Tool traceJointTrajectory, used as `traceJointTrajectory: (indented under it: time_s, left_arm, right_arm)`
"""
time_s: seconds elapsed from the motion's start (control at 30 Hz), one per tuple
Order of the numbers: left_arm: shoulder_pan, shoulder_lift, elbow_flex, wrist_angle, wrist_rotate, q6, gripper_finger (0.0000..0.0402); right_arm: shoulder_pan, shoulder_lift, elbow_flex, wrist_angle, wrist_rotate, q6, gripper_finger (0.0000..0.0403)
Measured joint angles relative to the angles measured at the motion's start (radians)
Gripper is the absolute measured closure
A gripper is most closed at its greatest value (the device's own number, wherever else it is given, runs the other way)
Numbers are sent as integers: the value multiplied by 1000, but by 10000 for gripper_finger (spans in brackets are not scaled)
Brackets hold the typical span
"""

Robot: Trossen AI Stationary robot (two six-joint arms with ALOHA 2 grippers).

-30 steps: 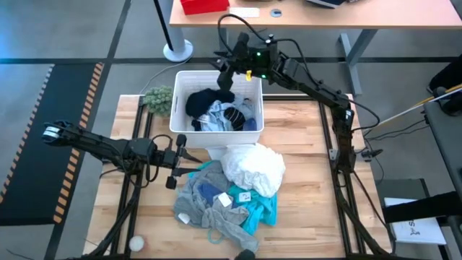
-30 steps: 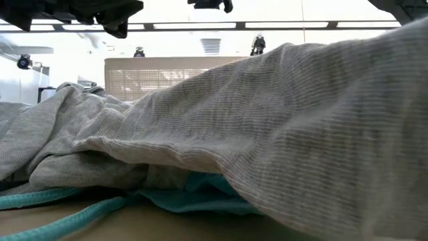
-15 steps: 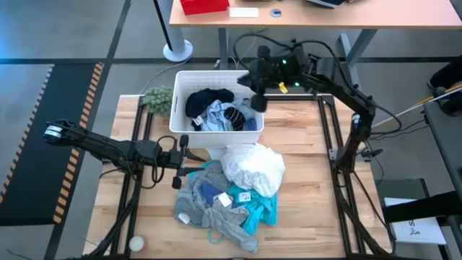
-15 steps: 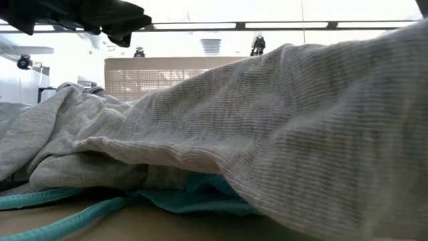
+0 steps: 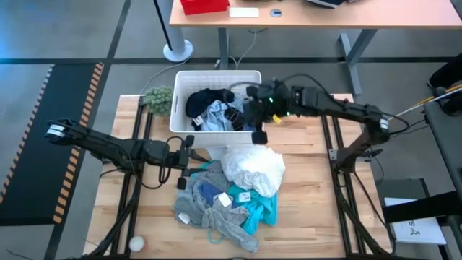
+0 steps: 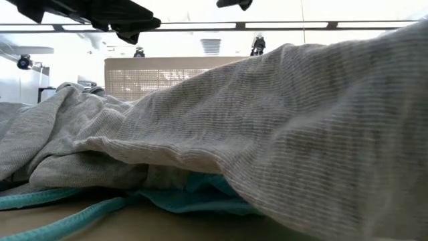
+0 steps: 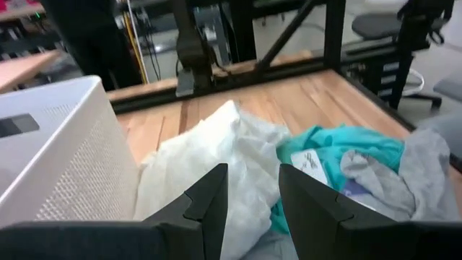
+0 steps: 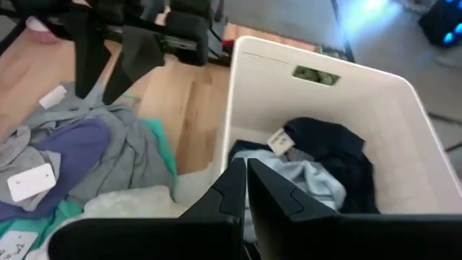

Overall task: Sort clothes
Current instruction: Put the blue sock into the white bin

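Pale wooden boards make up the table [image 5: 303, 217], and the white plastic bin [image 5: 216, 130] at its far edge serves as the landmark. Inside the bin lie a dark navy top [image 5: 206, 101] and some light blue and striped pieces [image 5: 227, 117]. On the near side of the bin sits the loose pile: a big white garment [image 5: 253, 167] bunched up just beside the bin's front wall, with grey pieces [image 5: 206, 202] and a teal piece [image 5: 263, 211] spread beyond it, overlapping one another. A small green plant [image 5: 159, 99] stands against the bin's left corner.

The right gripper [image 5: 258, 119] hangs over the bin's right rim, its fingers [image 8: 242, 191] pressed together and holding nothing. The left gripper [image 5: 186, 160] hovers just in front of the bin's left front corner, at the edge of the pile, its fingers [image 7: 209, 202] parted with a clear gap and empty, pointing toward the white garment.

All of this cloth looks light, limp and easily dragged. Lifting one piece will likely tug its neighbours, since they lie tangled. The white garment's raised folds offer the best pinch; a thick fold should hold better than a single thin edge, which could slip out. The paper tags [image 5: 242, 195] are poor places to grab.
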Motion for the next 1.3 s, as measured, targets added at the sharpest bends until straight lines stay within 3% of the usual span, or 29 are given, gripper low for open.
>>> traceJointTrajectory:
  time_s: [0.3,0.57,0.87,1.3]
  left_arm:
    - [-16,91,197,-341,2,-33,288]
    - [-116,234,374,-666,10,-172,288]
    - [-148,421,444,-795,10,-181,283]
    - [-142,550,438,-809,37,-191,213]
  right_arm:
    - [48,-266,-537,433,25,122,403]
    - [107,-467,-814,603,133,222,403]
    - [131,-547,-921,638,203,276,403]
    - [131,-531,-923,670,203,268,403]
